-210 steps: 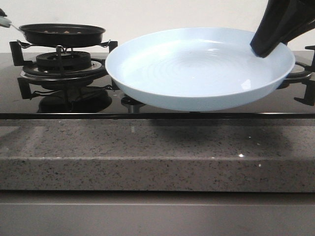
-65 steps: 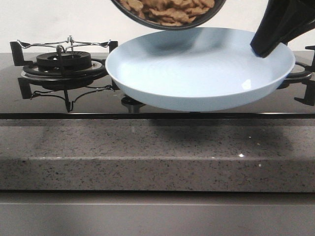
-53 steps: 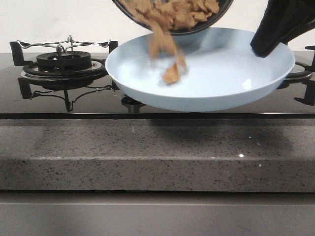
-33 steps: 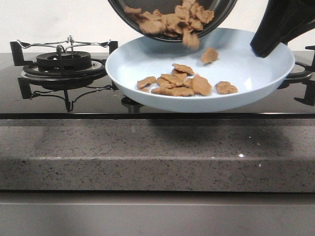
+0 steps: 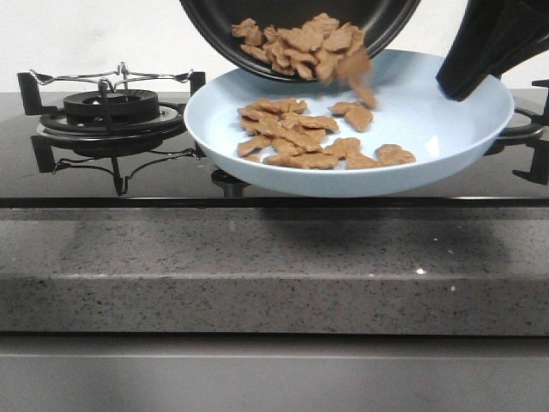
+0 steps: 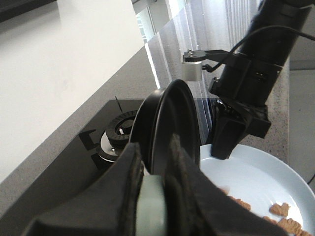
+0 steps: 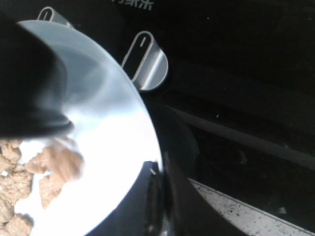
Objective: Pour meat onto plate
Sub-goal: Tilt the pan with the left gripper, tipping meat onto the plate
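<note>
Nearest the camera, a speckled grey stone worktop (image 5: 274,266) runs across the front view, its front edge bare, and a glossy black hob (image 5: 171,176) is set into it behind. Above the hob's front strip the plate (image 5: 446,129) is held off the surface, tipped slightly toward the viewer, its rim overhanging the hob's front edge. The right gripper (image 7: 160,206) is seen closed on the plate's rim, one finger over and one under it; in the front view its dark body covers the rim's far right part. Part of the meat (image 5: 296,137) is spread over the plate's left and middle, while the right side is left pale and bare. A black frying pan (image 5: 386,21) is tilted steeply over the plate's far rim, with more pieces heaped at its lower lip and some blurred in mid-fall. The left gripper (image 6: 150,211) is clamped on the pan's pale handle. To the left, a gas burner (image 5: 110,107) with its wire pan support stands unoccupied, right beside the plate's left edge in the front view. Two control knobs (image 7: 147,61) are seen beneath the plate.
</note>
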Available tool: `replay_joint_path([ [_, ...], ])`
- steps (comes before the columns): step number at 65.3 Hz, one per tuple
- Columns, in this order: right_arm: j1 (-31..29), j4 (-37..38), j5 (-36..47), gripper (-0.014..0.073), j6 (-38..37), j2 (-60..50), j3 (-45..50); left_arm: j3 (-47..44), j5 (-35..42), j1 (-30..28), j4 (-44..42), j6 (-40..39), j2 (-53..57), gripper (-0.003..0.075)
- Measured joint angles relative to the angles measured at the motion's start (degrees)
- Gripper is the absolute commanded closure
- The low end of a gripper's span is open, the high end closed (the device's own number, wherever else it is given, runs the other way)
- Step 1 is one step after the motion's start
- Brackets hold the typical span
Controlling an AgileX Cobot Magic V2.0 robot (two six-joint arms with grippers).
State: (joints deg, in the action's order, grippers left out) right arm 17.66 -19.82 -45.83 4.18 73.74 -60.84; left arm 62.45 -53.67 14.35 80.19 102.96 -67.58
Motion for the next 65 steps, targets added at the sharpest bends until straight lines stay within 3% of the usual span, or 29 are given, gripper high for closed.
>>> replay_joint_path([
  [26, 0.00, 0.00, 0.00, 0.0662, 0.00, 0.00, 0.00, 0.64, -2.06, 0.08, 0.00, 10.29, 0.02, 0.0741],
  [47, 0.00, 0.00, -0.02, 0.0662, 0.00, 0.00, 0.00, 0.72, -2.42, 0.08, 0.00, 11.69, 0.93, 0.0741],
  [55, 0.00, 0.00, -0.02, 0.0662, 0.00, 0.00, 0.00, 0.72, -2.42, 0.08, 0.00, 9.82, 1.12, 0.0741],
  [65, 0.00, 0.00, -0.02, 0.0662, 0.00, 0.00, 0.12, 0.72, -1.55, -0.03, 0.00, 0.87, 1.12, 0.0741],
])
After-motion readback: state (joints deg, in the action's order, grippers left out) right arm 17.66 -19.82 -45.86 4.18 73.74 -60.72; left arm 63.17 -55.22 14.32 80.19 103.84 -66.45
